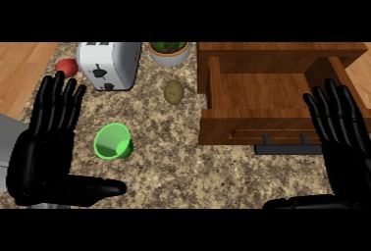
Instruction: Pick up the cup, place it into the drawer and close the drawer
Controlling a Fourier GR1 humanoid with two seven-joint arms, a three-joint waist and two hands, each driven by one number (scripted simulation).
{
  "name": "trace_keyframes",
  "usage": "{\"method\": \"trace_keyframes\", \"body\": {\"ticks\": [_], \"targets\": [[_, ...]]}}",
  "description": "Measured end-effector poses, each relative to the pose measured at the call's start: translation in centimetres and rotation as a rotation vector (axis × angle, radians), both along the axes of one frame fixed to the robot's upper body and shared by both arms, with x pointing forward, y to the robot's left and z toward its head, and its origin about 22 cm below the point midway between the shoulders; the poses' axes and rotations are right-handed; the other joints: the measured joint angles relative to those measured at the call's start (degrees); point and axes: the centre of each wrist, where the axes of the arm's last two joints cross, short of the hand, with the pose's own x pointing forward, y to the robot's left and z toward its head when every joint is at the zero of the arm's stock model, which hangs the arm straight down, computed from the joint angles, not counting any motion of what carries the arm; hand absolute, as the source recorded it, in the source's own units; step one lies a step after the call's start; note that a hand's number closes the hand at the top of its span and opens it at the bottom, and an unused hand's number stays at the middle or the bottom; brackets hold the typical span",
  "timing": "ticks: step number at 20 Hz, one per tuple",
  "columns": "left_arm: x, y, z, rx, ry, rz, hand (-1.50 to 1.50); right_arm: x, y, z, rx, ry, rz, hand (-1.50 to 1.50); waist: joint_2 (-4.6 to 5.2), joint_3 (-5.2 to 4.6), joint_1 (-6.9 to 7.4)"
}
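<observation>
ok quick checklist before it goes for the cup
1. Drawer open: ok, pulled out, inside shows no contents.
2. Cup reachable: ok, it stands upright on the counter, just right of the left hand.
3. Left hand free: ok, fingers straight, holding nothing.
4. Right hand free: ok, open, in front of the drawer's right part.
5. Path from cup to drawer: ok, the potato sits farther back, off the direct line.
6. Toaster, apple and plant pot clear of the cup: ok, all at the back.
</observation>
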Motion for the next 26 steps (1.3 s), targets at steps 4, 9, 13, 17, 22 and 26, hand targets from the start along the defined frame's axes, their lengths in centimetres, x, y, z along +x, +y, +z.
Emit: {"method": "trace_keyframes", "body": {"ticks": [4, 9, 13, 17, 22, 26], "targets": [[1.2, -0.8, -0.6, -0.036, 0.021, -0.012, -1.5, 1.4, 0.0, 0.2, 0.014, 0.011, 0.008, -1.5, -0.06, 0.0, 0.09], [2.0, -1.2, -0.8, -0.048, 0.025, -0.017, -1.5, 1.4, -0.3, 0.1, 0.014, 0.015, 0.013, -1.5, -0.12, 0.0, 0.11], [1.8, -1.4, -0.9, -0.052, 0.041, -0.011, -1.5, 1.4, -0.2, 0.1, 0.017, 0.012, 0.01, -1.5, -0.13, 0.0, 0.14], [1.8, -1.1, -1.3, -0.048, 0.054, 0.002, -1.5, 1.7, -0.7, 0.6, 0.018, 0.01, 0.014, -1.5, -0.14, -0.01, 0.16], [1.9, -0.1, -2.1, -0.051, 0.084, 0.03, -1.5, 1.4, -0.6, 0.8, 0.009, 0.008, 0.011, -1.5, -0.15, 0.0, 0.15], [1.5, -0.4, -3.1, -0.049, 0.11, 0.044, -1.5, 1.6, -0.5, 0.8, 0.013, 0.004, 0.002, -1.5, -0.15, -0.01, 0.17]]}}
